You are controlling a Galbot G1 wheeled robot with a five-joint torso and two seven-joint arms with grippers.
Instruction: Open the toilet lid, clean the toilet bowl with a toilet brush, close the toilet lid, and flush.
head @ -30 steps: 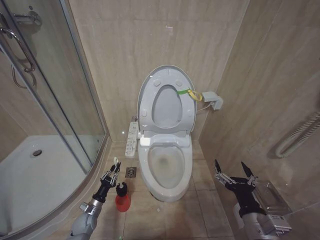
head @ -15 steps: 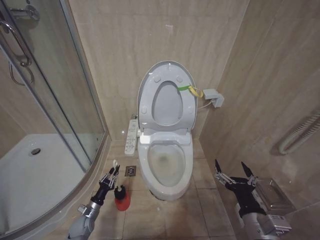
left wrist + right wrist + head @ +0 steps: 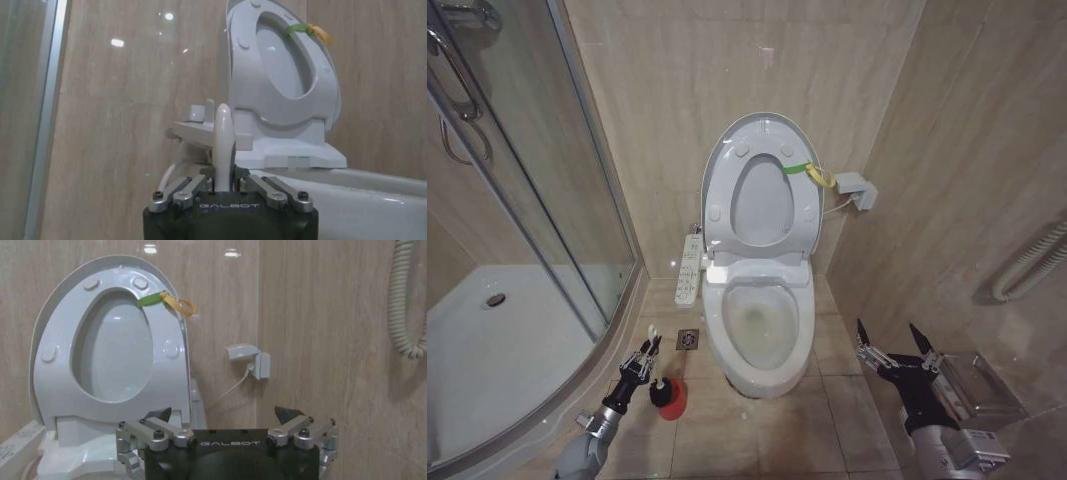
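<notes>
white plastic stands upright at the back of the scene: the toilet lid (image 3: 762, 135) is raised against the beige tiled wall, with the ring seat (image 3: 763, 205) up in front of it and a yellow-green band (image 3: 809, 172) tied at its edge on your robot's right. below it the toilet bowl (image 3: 760, 330) sits open on the tiled floor, a little water in the bottom.

your left pincer (image 3: 639, 362) is low by the floor, left of the bowl and just beside the curved shower tray (image 3: 487, 350). it is closed on the toilet brush (image 3: 653, 333) by the thin white handle; in the left wrist view the handle (image 3: 223, 145) rises straight up from between the fingers (image 3: 179, 190), which sit close against it. the dark bristle end rests at the round red holder (image 3: 670, 395), which stands on the floor right next to the pincer.

your right pincer (image 3: 899, 345) hangs low on the right, near the side wall and well apart from the bowl, its two dark fingertips spread wide with nothing between them; the right wrist view shows the same wide gap (image 3: 227, 417).

a long white remote panel (image 3: 689, 268) hangs beside the bowl on the left, a floor drain (image 3: 688, 340) lies between it and the brush, and a small wall box (image 3: 855, 190) sits right of the lid.
</notes>
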